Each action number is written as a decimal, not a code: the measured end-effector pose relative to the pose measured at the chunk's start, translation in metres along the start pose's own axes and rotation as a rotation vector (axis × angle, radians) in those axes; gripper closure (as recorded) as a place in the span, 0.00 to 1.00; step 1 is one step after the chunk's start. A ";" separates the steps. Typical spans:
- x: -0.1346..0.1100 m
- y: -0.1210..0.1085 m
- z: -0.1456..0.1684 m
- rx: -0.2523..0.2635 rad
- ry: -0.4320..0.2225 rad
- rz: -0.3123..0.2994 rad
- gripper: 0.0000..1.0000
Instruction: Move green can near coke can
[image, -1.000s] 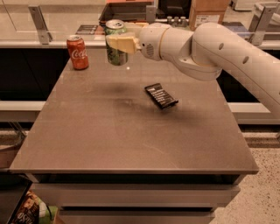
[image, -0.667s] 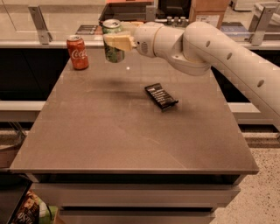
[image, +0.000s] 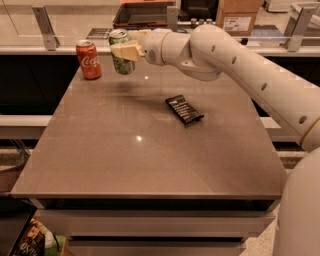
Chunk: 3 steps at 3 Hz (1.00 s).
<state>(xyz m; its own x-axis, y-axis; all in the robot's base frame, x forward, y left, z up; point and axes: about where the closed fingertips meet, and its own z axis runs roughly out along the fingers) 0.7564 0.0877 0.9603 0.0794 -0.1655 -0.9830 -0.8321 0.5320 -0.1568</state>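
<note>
The green can with a silver top is held in my gripper, which is shut on it. The can hangs just above the far left part of the brown table, its shadow below it. The red coke can stands upright at the table's far left corner, a short gap to the left of the green can. My white arm reaches in from the right.
A black snack packet lies on the table right of centre. Behind the table runs a counter with metal rails, a dark tray and a cardboard box.
My gripper has carried the green can leftward and a little toward the far edge, closing the gap to the coke can. The coke can and the packet have not moved.
</note>
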 end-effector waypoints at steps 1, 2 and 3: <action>0.009 0.001 0.018 -0.017 0.010 -0.008 1.00; 0.018 0.008 0.035 -0.043 -0.003 -0.007 1.00; 0.025 0.013 0.049 -0.066 -0.029 0.001 1.00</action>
<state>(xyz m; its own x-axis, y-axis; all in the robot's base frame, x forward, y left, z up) 0.7747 0.1314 0.9291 0.0940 -0.1401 -0.9857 -0.8665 0.4760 -0.1503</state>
